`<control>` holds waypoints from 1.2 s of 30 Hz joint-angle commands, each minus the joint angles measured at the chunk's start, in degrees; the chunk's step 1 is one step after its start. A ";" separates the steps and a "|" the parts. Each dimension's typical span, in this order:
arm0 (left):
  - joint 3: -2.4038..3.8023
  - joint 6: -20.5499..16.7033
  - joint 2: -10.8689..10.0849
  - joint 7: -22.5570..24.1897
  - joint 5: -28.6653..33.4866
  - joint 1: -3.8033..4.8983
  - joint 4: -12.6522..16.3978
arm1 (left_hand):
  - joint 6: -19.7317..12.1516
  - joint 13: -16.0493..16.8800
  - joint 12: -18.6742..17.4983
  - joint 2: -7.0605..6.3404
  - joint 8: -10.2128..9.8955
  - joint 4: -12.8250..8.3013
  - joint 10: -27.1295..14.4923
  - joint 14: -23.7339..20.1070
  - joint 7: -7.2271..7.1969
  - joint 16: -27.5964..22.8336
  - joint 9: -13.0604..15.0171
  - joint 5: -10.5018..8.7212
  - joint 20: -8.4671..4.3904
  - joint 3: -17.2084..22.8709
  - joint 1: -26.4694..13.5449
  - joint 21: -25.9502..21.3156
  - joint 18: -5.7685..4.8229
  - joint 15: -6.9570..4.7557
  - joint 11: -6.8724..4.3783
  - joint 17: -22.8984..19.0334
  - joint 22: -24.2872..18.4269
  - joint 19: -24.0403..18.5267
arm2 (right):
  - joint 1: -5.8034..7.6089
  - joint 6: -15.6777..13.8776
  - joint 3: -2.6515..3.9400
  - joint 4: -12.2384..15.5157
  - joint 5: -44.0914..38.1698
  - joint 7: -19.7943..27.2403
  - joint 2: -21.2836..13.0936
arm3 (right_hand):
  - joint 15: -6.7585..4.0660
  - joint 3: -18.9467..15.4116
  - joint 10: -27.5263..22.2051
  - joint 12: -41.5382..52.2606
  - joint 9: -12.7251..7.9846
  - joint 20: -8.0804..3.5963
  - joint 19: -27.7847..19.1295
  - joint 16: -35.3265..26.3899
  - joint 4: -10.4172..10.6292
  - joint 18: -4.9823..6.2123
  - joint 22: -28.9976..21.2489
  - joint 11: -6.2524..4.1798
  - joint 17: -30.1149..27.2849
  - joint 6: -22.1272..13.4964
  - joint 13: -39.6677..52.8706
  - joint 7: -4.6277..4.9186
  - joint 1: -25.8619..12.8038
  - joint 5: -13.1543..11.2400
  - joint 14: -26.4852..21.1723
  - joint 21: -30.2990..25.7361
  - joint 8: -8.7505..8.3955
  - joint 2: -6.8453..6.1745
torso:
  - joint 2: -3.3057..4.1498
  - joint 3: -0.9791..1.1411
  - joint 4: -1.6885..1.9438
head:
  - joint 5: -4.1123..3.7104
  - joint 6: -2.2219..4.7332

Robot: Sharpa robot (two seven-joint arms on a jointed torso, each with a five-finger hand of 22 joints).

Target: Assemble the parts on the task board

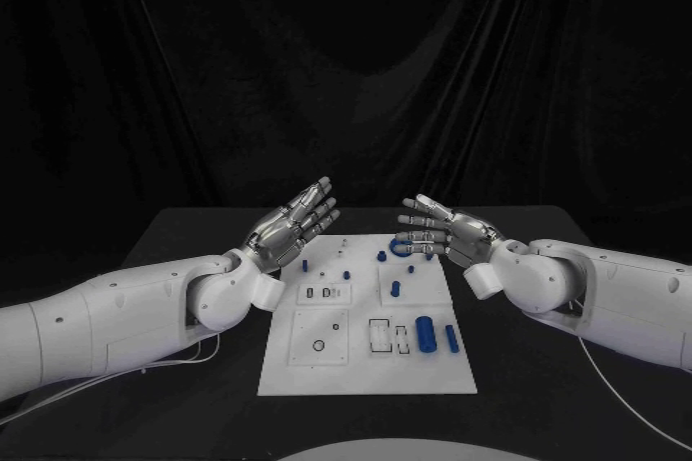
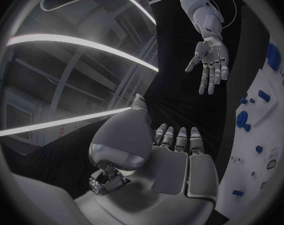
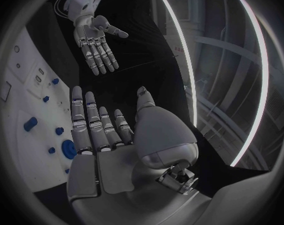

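Both hands hovered above the far end of the flat white rectangular task board (image 1: pixel 368 326), which lay in the middle of the black bench (image 1: pixel 188 241). The silver left hand (image 1: pixel 293 224) held nothing, its fingers (image 1: pixel 315 203) straight and spread; the silver right hand (image 1: pixel 444 231) was likewise empty, fingers (image 1: pixel 418 221) apart.

The main risk, as I judged it, was a sweep: the small blue parts stood close together, so a broad open hand coming down for one could topple or scatter its neighbours. The two hands also faced each other across the board and could collide over the same piece.

A large blue cylinder (image 1: pixel 426 332) and a slimmer blue peg (image 1: pixel 451 339) lay at the near right. A blue ring (image 1: pixel 400 248) sat just below the right hand, crowding any approach there.
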 commanded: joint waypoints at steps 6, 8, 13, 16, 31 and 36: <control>0.06 1.91 -1.68 -0.28 -0.42 -0.15 -0.06 | 1.65 -0.05 -0.37 0.53 0.61 -0.91 0.00 0.08 0.45 -0.39 0.26 6.63 1.72 1.56 3.73 -0.20 0.39 -4.46 0.68 -0.09 -0.08 0.16 | 2.67 -7.31 0.05 -0.83 -35.31 -0.44 0.32 | -3.04 4.16 6.73 3.58 0.52 -2.90 8.43 0.90 -5.72 0.76 -0.28 1.86 -0.67 7.91 0.11 4.95 11.04 2.25 10.05 1.86 1.59 0.69 | 0.00 0.00 -0.04 | 0.62 -2.99; 0.06 1.94 -2.22 -0.59 -0.57 -0.15 0.06 | 1.72 -0.05 -0.37 0.60 0.64 -1.02 0.00 0.08 0.44 -0.39 0.27 7.31 2.07 1.73 4.17 -0.20 0.39 -4.01 0.66 -0.09 -0.08 0.16 | 3.66 -8.98 0.05 -0.86 -41.20 -1.44 0.47 | -3.81 5.23 7.97 4.14 0.60 -3.79 10.63 1.14 -6.70 0.77 -0.23 1.39 -0.80 9.63 0.14 5.18 12.68 1.87 12.39 2.37 1.78 0.44 | 0.00 -0.01 -0.05 | 0.63 -3.48; 0.06 1.86 -3.38 -1.09 -0.74 -0.15 0.60 | 1.93 -0.05 -0.37 0.96 0.71 -1.74 0.00 0.08 0.49 -0.39 0.30 10.33 2.41 2.37 5.55 -0.20 0.41 -3.28 0.67 -0.09 -0.08 0.16 | 6.15 -11.58 0.05 -1.06 -54.59 -3.82 0.96 | -5.90 7.16 12.04 5.01 1.10 -6.36 15.75 1.67 -9.27 0.69 0.62 0.00 -0.92 16.10 0.13 6.03 16.12 2.63 18.24 4.42 3.10 -0.60 | -0.01 -0.01 -0.05 | 0.54 -4.49; 0.06 1.26 -4.35 -1.01 -0.79 -0.14 1.44 | 2.26 -0.05 -0.37 1.08 0.82 -2.11 0.00 0.08 0.78 -0.39 0.35 11.80 1.62 2.64 6.26 -0.20 0.47 -3.87 0.98 -0.09 -0.08 0.16 | 7.98 -13.24 0.05 -0.69 -64.24 -6.74 1.12 | -8.35 8.67 15.75 4.48 1.43 -8.84 20.57 3.44 -10.78 0.67 2.93 -1.82 -0.11 21.17 -0.01 5.91 17.30 0.46 25.17 8.72 4.18 -1.72 | 0.08 0.00 -0.04 | 0.45 -5.16; 0.08 0.10 -6.98 0.82 -0.83 0.59 4.41 | 2.80 -0.05 -0.37 1.33 1.00 -3.01 0.00 0.08 1.04 -0.39 0.41 14.31 0.95 3.20 7.64 -0.20 0.45 -2.58 1.17 -0.09 -0.08 0.16 | 13.80 -14.80 0.06 0.00 -102.28 -15.92 2.14 | -12.85 30.23 34.68 -13.50 1.19 -12.43 31.82 45.07 -8.21 -4.20 52.89 -4.92 37.61 30.18 0.13 2.29 5.98 -12.32 37.88 53.45 -1.19 -12.41 | 2.11 -0.32 0.31 | 1.80 -5.43; 0.09 0.25 -8.39 2.09 -0.84 0.81 6.93 | 3.01 -0.05 -0.37 1.64 1.08 -3.80 0.00 0.08 1.48 -0.39 0.44 15.51 1.69 3.57 8.23 -0.20 0.28 -1.64 1.71 -0.09 -0.08 0.16 | 14.05 -14.46 0.06 -0.32 -107.47 -15.85 2.38 | -13.13 30.56 31.34 -15.39 1.03 -12.67 32.90 49.29 -6.59 -4.69 56.86 -5.14 43.40 28.71 0.10 1.03 6.87 -12.21 39.46 56.10 -2.20 -14.04 | 3.63 -0.44 0.78 | 2.12 -5.43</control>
